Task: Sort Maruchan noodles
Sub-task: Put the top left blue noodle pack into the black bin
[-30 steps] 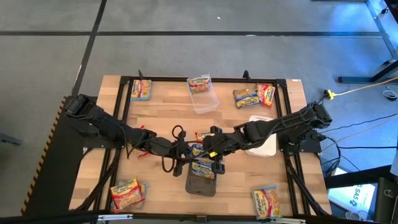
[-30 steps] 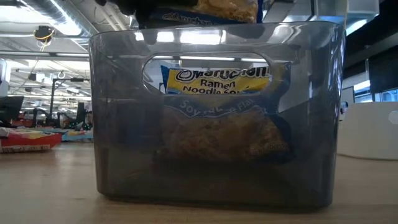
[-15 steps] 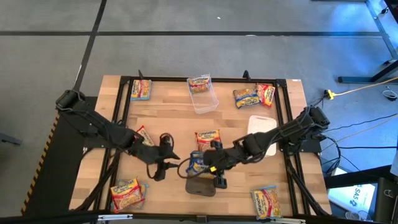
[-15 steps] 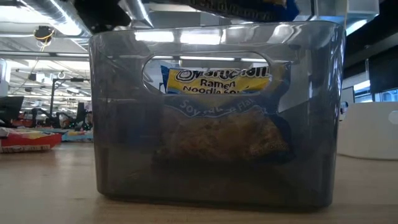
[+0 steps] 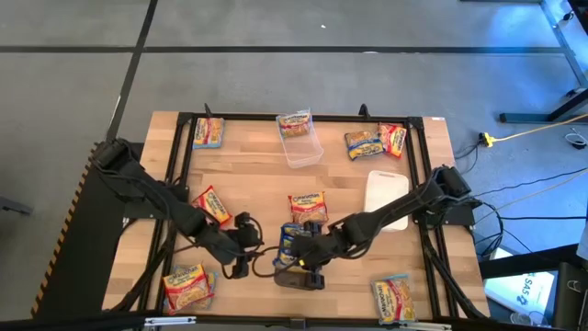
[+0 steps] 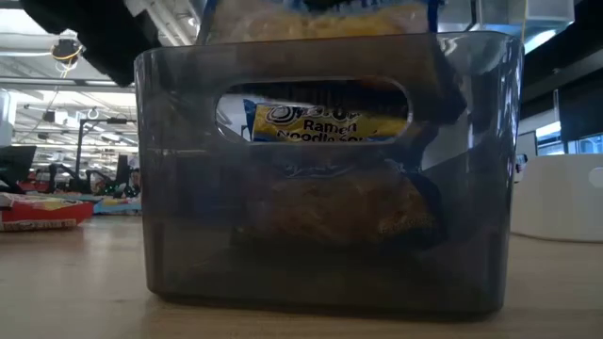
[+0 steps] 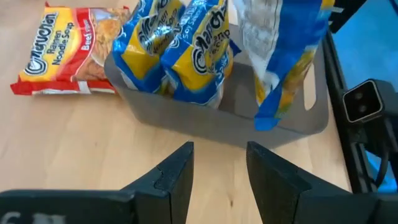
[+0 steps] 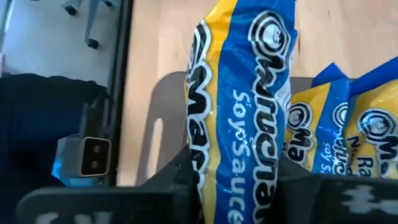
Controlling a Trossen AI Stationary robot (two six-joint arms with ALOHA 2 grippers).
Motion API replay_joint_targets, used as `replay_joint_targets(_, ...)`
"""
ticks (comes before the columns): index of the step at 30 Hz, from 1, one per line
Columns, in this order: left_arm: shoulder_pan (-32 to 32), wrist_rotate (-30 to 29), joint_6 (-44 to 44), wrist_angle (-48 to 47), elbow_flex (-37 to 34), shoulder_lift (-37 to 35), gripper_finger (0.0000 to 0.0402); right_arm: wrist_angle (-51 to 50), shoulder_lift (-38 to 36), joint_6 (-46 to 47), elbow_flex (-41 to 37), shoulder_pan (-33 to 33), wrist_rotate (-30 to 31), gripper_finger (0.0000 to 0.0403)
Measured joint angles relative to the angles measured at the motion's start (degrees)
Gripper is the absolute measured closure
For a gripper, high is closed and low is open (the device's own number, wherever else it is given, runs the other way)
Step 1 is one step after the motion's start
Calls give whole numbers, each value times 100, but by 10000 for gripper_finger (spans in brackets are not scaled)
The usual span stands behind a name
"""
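One blue-banded noodle packet (image 8: 239,106) is clamped in the right tool (image 5: 308,260), hanging on edge over the dark grey bin (image 7: 273,118) at the tabletop's (image 5: 248,175) near edge. Two blue packets (image 7: 177,53) already stand inside. Left tool (image 7: 217,171): empty, fingers apart, just beside the bin. Risks:
- packet catches the bin rim and tips out;
- crowded contents block the drop;
- left tool nudges the bin.

Other packets lie scattered on the tabletop.

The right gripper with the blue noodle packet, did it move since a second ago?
Yes. The right gripper, holding a blue noodle packet, moved toward the table's front edge and now sits over the dark grey bin.
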Motion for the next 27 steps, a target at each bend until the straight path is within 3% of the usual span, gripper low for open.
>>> replay_joint_targets(27, -2, -165, -214, 157, -2, 105, 260, -358, 679, -172, 103, -43, 122, 331)
